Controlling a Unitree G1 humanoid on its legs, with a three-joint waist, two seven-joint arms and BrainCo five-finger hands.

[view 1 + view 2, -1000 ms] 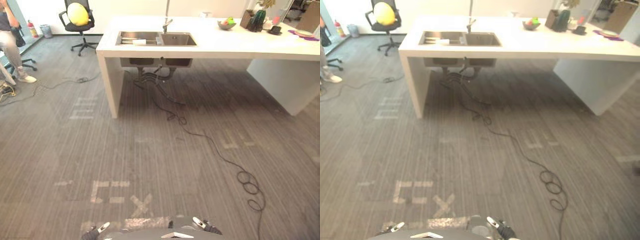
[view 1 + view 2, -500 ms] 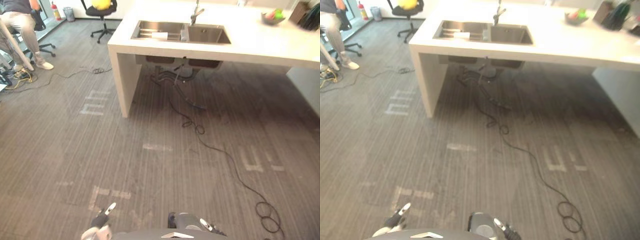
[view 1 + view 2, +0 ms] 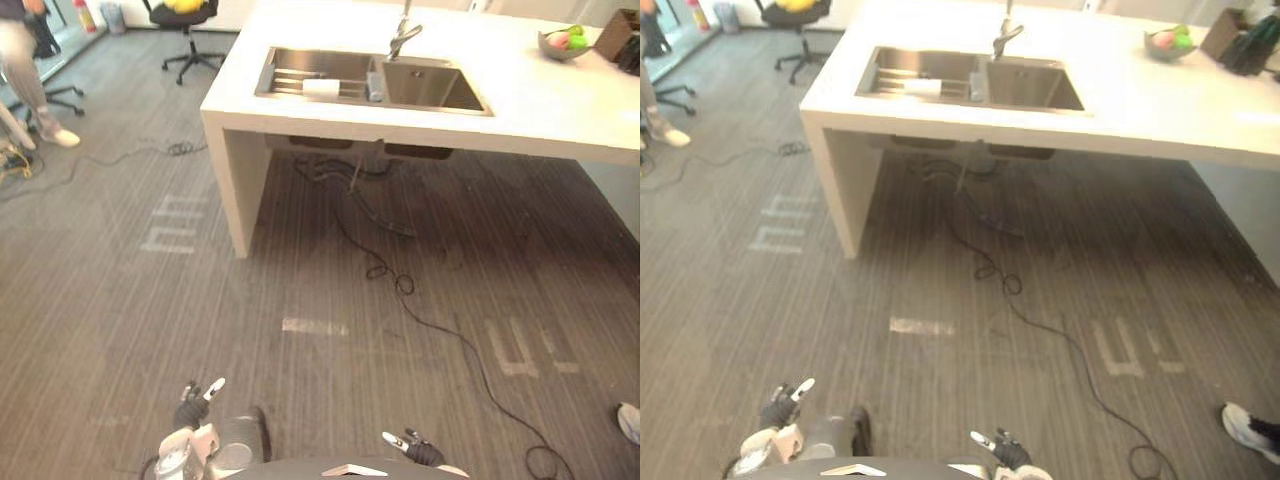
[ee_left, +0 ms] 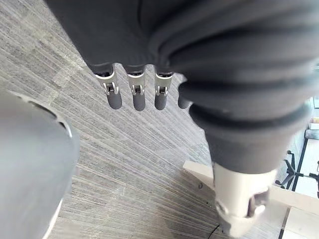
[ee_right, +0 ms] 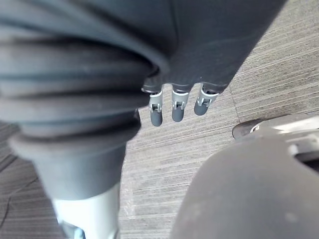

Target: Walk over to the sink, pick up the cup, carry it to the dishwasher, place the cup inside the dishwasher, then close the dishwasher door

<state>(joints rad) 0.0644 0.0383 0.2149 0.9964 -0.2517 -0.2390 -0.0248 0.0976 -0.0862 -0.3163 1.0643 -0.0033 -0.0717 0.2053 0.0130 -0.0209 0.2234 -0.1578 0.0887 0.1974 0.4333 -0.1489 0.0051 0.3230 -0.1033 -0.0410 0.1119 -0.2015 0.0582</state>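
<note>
— Where's the white cylindrical cup [image 3: 322,87]?
— Lying in the left basin of the stainless-steel double sink [image 3: 432,88] (fruit [image 3: 570,40] sits in the grey bowl [image 3: 556,52]). Left hand [image 3: 190,410] and right hand [image 3: 412,447] hang empty, fingers straight.

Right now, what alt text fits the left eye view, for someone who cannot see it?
A white counter with a double steel sink stands ahead across grey carpet, a white cup lying in its left basin. The left hand and right hand hang open and empty at the bottom edge.
</note>
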